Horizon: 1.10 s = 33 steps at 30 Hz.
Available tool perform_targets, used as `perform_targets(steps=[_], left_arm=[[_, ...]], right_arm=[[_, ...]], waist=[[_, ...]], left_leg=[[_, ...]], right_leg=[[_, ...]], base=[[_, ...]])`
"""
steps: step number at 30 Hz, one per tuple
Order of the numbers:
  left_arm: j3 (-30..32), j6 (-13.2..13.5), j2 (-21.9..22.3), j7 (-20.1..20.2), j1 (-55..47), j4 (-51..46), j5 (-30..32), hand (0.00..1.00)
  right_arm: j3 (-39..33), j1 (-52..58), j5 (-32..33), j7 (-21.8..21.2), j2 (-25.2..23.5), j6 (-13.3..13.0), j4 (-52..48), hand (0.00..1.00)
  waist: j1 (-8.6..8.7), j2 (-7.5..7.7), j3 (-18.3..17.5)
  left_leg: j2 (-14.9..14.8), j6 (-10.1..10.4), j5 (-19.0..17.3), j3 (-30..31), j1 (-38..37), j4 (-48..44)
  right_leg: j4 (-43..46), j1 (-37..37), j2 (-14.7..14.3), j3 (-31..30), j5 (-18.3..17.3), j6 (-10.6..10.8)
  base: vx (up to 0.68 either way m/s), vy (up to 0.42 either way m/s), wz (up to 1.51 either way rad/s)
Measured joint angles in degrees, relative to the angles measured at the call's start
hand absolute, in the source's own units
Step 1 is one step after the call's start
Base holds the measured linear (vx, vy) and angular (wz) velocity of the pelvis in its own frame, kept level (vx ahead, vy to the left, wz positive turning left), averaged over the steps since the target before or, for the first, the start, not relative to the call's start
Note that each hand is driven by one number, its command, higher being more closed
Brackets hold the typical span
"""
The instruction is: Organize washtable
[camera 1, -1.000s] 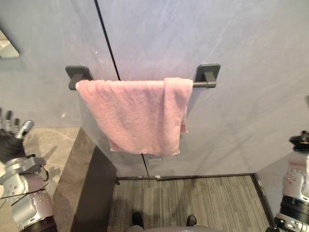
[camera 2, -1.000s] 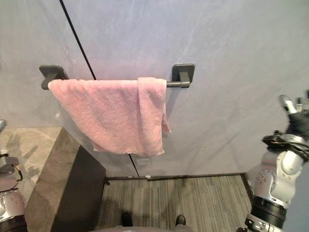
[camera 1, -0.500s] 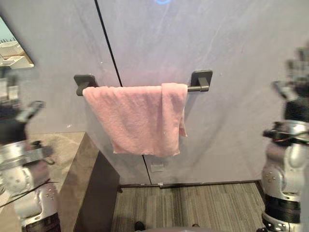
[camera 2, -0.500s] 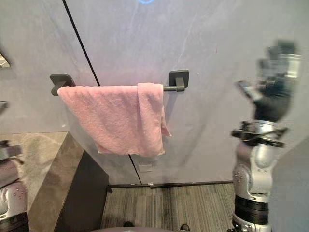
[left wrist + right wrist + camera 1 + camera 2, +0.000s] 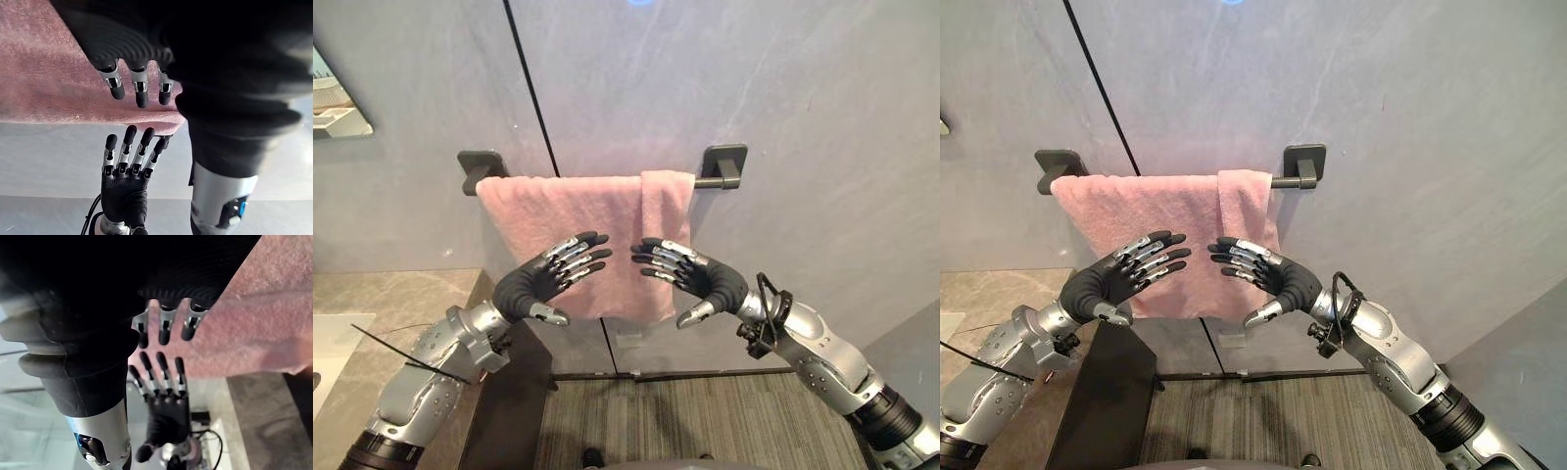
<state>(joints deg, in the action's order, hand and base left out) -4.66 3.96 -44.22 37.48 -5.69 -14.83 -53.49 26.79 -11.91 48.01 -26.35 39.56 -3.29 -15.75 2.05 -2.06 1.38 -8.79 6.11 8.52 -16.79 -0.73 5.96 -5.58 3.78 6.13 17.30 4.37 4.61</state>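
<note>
Pink towel is hanging over a dark bar on the far wall, and both hands are up right in front of its lower half. Left hand comes in from the left, fingers straight and loosely spread, thumb hanging below, holding nothing. Right hand mirrors it from the right, also flat and open, nothing in it. Their dark fingertips point at each other with a small gap between, and the towel's bottom hem sits lower, about level with the thumbs. Can't tell whether any finger is actually touching the cloth; in the wrist views the fingers just stretch out across the pink fabric. The towel covers most of the bar from the left bracket, with an extra folded strip doubled over on its right part, leaving a short bare bit of bar next to the right bracket. The grey wall behind has a thin dark seam running down it. Lower left there's a grey stone countertop, and striped grey floor lies below the towel.
</note>
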Motion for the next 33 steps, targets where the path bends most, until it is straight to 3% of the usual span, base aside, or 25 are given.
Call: perform_targets(steps=[6, 20, 33], left_arm=[[-3.34, -0.69, -0.14, 0.22, -0.02, 0.41, -1.88, 0.00], [-4.42, -1.61, 1.41, -0.39, -0.64, 3.31, -1.87, 0.00], [-1.47, -1.19, 6.27, -5.35, -0.27, 7.95, 0.03, 0.00]], right_arm=[[1.23, -0.19, 0.89, -0.05, 0.70, -0.17, -2.70, 0.00], [4.17, -3.36, -2.88, 2.62, -6.06, -0.81, -3.41, 0.00], [5.81, -5.21, -6.05, 5.39, -10.43, -0.54, 6.25, 0.00]], waist=[[-0.12, -0.04, 0.04], [-0.04, -0.07, -0.01], [-1.55, -0.03, -0.22]], left_leg=[[-0.02, 0.24, -0.18, 0.24, 0.36, 0.00], [-0.12, -0.03, 0.03, -0.33, 0.87, 0.00], [-0.13, -0.06, 0.10, 0.61, 2.88, 0.01]], right_leg=[[0.00, -0.21, -0.02, 0.00, -0.07, -0.08], [0.01, -1.08, -0.13, -0.22, 0.38, -0.14], [0.71, -2.91, -0.08, 0.08, -0.05, -0.34]], base=[[0.00, 0.000, 0.00], [0.00, -0.001, -0.01], [0.00, -0.001, 0.02]])
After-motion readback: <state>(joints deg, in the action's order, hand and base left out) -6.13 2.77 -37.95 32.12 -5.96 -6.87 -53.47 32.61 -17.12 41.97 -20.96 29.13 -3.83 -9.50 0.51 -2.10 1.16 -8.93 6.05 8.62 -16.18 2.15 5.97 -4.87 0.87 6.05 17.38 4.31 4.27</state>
